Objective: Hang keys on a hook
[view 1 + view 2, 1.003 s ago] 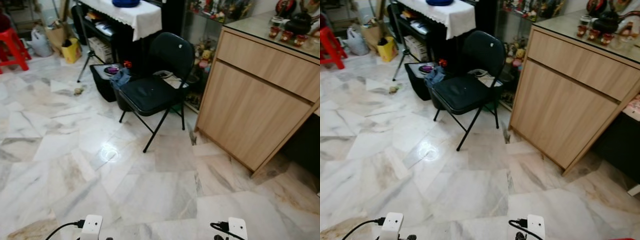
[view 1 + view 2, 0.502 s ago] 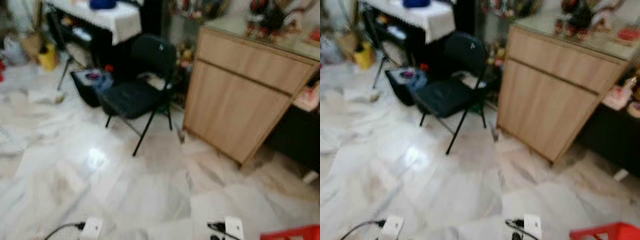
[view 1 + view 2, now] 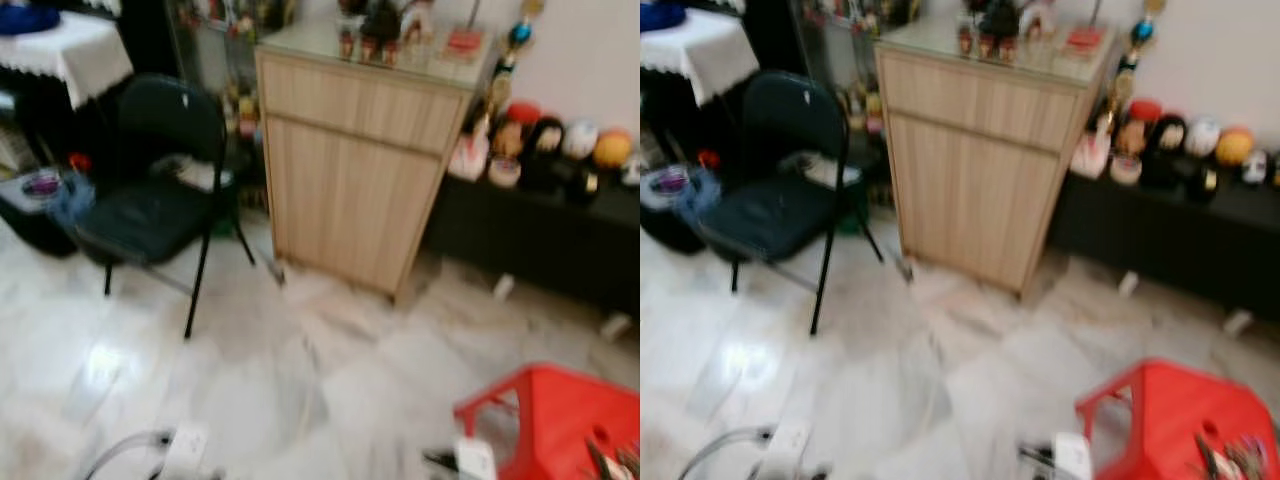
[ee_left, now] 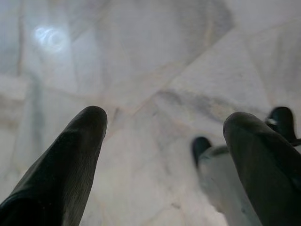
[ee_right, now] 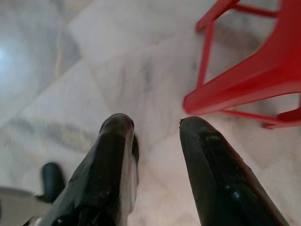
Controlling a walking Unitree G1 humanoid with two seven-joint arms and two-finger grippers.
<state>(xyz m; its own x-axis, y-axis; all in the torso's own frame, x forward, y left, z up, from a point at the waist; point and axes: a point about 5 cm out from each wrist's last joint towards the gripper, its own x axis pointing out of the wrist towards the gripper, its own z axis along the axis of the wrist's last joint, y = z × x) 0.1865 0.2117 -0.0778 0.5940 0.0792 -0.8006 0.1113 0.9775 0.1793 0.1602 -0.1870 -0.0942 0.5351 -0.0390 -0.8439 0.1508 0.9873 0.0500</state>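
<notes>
Two empty grippers hang over marble floor (image 3: 300, 330).
Left gripper (image 4: 164, 136) fingers wide apart; right gripper (image 5: 155, 132) fingers slightly parted beside red stool (image 3: 545, 420).

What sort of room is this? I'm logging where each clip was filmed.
Probably a lived-in home's living area: a light wooden cabinet topped with ornaments, a black folding chair on the white marble floor, and a red plastic stool.

one black folding chair (image 3: 150, 190), one wooden cabinet (image 3: 360, 160), one red stool (image 3: 555, 425)
</notes>
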